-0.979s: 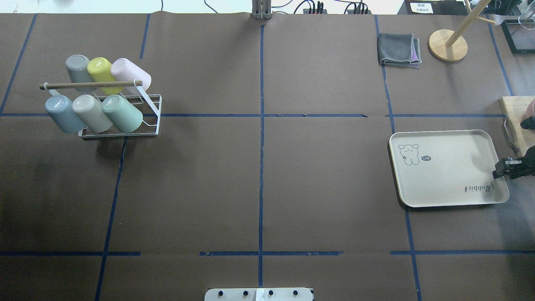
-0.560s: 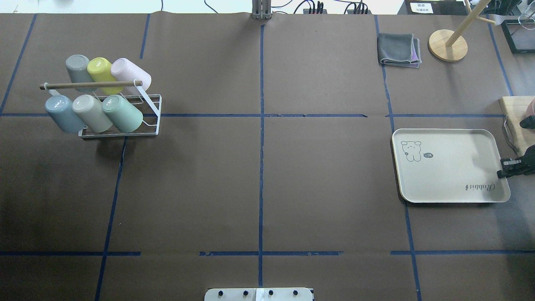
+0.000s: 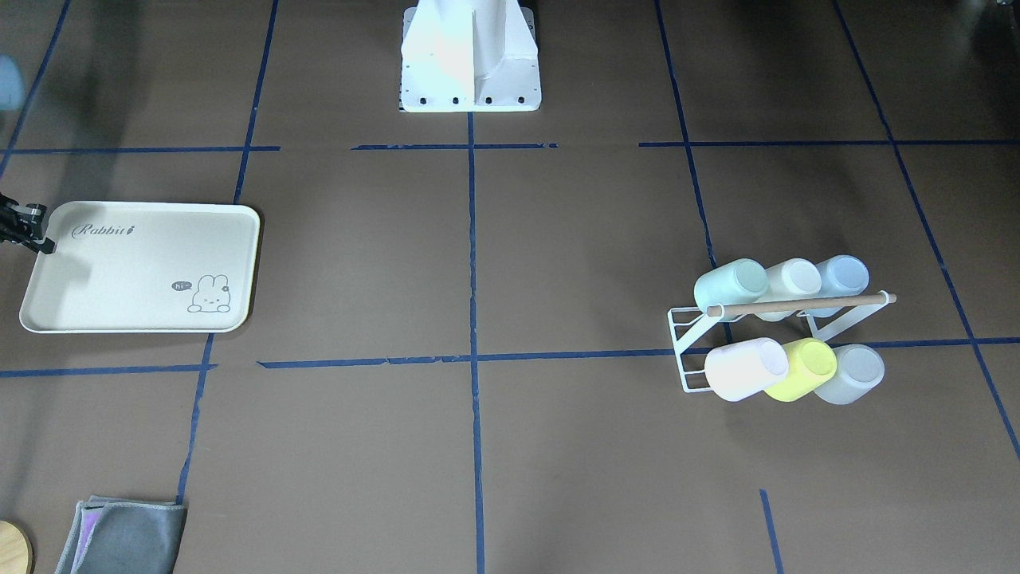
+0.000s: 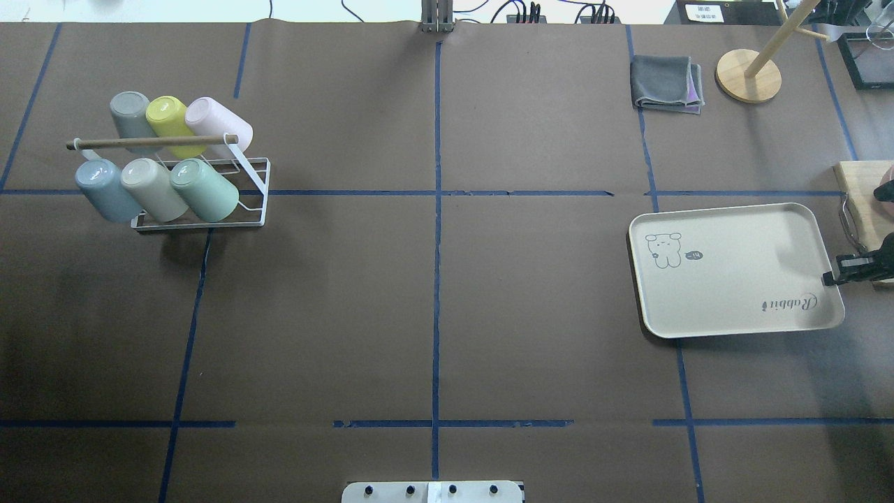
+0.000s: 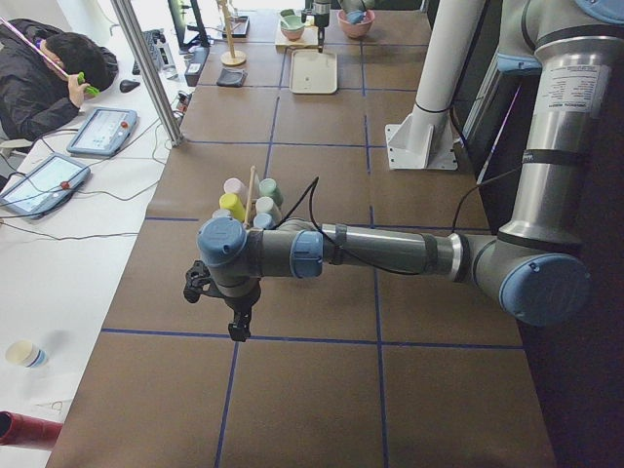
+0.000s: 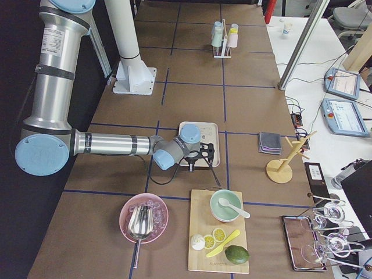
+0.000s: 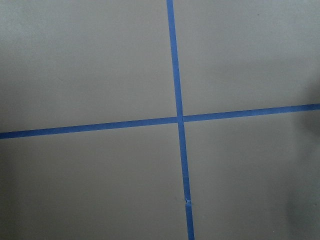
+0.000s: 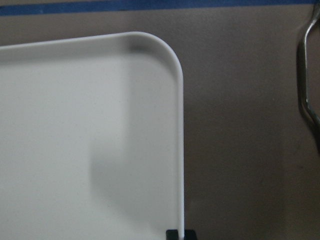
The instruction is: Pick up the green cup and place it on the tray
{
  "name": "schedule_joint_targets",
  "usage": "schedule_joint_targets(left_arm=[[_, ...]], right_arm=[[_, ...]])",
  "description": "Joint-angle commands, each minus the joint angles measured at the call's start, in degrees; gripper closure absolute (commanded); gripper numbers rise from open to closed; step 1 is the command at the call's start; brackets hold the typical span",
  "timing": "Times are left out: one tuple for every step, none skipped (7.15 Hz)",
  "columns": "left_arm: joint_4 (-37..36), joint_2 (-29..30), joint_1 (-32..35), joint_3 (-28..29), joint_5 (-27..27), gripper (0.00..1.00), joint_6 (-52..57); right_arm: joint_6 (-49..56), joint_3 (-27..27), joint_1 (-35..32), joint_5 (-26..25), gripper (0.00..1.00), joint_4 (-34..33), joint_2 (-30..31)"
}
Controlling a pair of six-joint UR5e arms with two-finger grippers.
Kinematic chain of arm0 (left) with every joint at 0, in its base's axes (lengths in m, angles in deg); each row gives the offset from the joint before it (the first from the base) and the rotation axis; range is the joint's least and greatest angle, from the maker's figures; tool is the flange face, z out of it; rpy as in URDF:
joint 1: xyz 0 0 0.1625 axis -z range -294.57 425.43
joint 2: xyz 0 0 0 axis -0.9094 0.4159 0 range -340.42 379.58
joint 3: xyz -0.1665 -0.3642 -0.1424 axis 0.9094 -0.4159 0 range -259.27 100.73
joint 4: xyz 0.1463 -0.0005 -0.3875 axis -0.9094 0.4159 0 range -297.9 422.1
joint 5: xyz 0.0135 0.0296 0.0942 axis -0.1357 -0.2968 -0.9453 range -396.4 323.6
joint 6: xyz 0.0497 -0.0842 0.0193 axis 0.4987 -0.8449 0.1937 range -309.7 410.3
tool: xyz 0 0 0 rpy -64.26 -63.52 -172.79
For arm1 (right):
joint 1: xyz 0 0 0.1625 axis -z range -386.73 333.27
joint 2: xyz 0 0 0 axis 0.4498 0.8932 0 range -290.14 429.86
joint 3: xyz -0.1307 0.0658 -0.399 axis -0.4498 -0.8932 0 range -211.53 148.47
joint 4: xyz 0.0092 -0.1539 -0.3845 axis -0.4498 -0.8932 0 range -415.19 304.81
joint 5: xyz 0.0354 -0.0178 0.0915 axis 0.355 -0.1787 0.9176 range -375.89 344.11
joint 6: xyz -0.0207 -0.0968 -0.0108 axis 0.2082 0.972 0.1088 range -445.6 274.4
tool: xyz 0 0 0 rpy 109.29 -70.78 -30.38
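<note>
The pale green cup [image 4: 204,190] lies tilted on the white wire rack [image 4: 253,187] at the table's left, in the near row beside a cream cup; it also shows across the table [image 3: 729,287]. The cream tray [image 4: 733,272] with its bunny print lies at the right [image 3: 135,271]. My right gripper [image 4: 829,279] is shut on the tray's right rim, which runs between its fingertips in the right wrist view [image 8: 179,234]. My left gripper [image 5: 234,327] hangs over bare table near the rack, and I cannot tell its state.
Blue, cream, grey, yellow and pink cups share the rack under a wooden bar [image 4: 150,142]. A folded grey cloth [image 4: 665,82] and a wooden stand [image 4: 748,75] sit at the far right. A cutting board [image 4: 862,202] and a metal handle [image 8: 306,85] lie just beyond the tray.
The tray has slid left and turned, its right end swinging away from the robot. My right gripper stays on the tray's right rim and has shifted slightly with it.
</note>
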Motion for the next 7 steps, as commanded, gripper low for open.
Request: schedule_joint_targets(left_arm=[[0.0, 0.19, 0.05, -0.01, -0.04, 0.0, -0.05], [0.0, 0.28, 0.05, -0.01, -0.04, 0.0, -0.13], [0.0, 0.28, 0.14, -0.01, 0.05, 0.0, -0.05], [0.0, 0.28, 0.14, -0.01, 0.05, 0.0, -0.13], [0.0, 0.28, 0.22, -0.01, 0.05, 0.0, -0.13], [0.0, 0.28, 0.22, -0.01, 0.05, 0.0, -0.13], [0.0, 0.28, 0.22, -0.01, 0.05, 0.0, -0.13]], right_arm=[[0.0, 4.29, -6.6, 6.39, 1.0, -0.04, 0.66], [-0.09, 4.38, -9.17, 11.06, 1.0, 0.05, -0.12], [0.0, 5.34, -9.11, 11.8, 1.0, 0.05, -0.48], [-0.35, 5.44, -9.11, 12.07, 1.0, -0.12, -3.01], [-4.88, 5.26, -8.93, 12.68, 1.0, -0.13, -6.34], [-12.23, 5.35, -6.49, 12.86, 1.0, 0.05, -10.46], [-19.18, 5.52, -2.81, 12.69, 1.0, 0.14, -14.24]])
